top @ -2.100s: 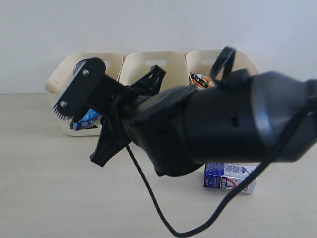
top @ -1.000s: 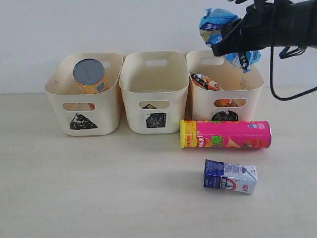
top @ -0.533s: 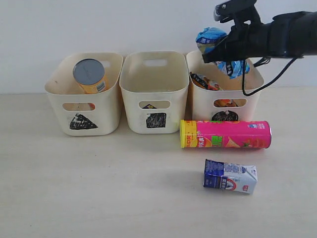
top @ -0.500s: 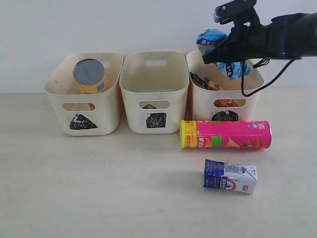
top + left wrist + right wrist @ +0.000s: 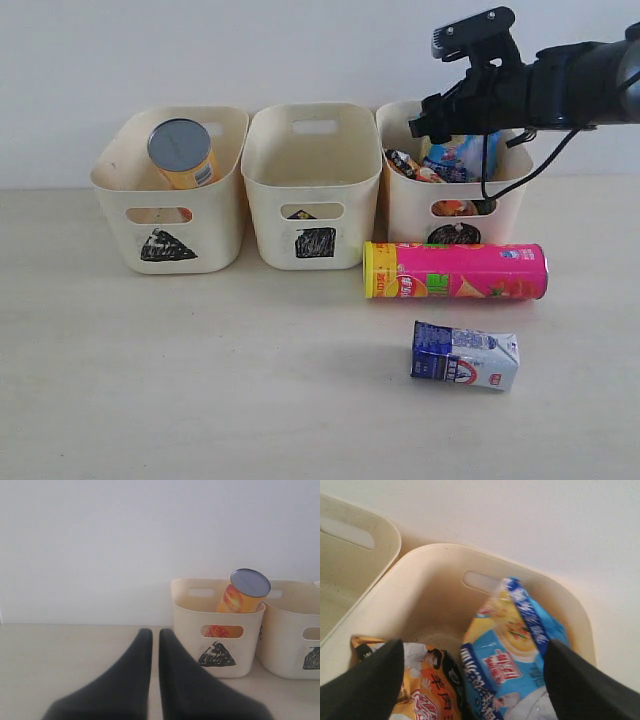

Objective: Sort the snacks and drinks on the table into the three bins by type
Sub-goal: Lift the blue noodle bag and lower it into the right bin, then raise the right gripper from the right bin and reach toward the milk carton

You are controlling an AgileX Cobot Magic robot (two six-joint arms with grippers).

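Note:
My right gripper [image 5: 452,80] hangs open over the circle bin [image 5: 405,215]. The blue noodle packet [image 5: 512,650] stands loose in that bin between the spread fingers, beside the orange-black packet [image 5: 427,690]. On the table [image 5: 150,380] in front of the bin, the pink chip tube [image 5: 455,271] lies on its side. The blue-and-white carton [image 5: 464,355] lies nearer the front. In the triangle bin [image 5: 110,180] the yellow-orange tube [image 5: 183,153] leans. A dark item shows through the square bin's [image 5: 270,210] handle. My left gripper [image 5: 155,634] is shut and empty, left of the triangle bin [image 5: 185,630].
The three bins stand side by side against a white wall at the back. The right arm's black cable [image 5: 520,175] hangs over the circle bin's far right corner. Bare table lies in front of the triangle and square bins.
The right gripper carried the blue packet over the circle bin, sank toward it and opened. The packet now rests inside the bin. The left arm has stayed out of the exterior view.

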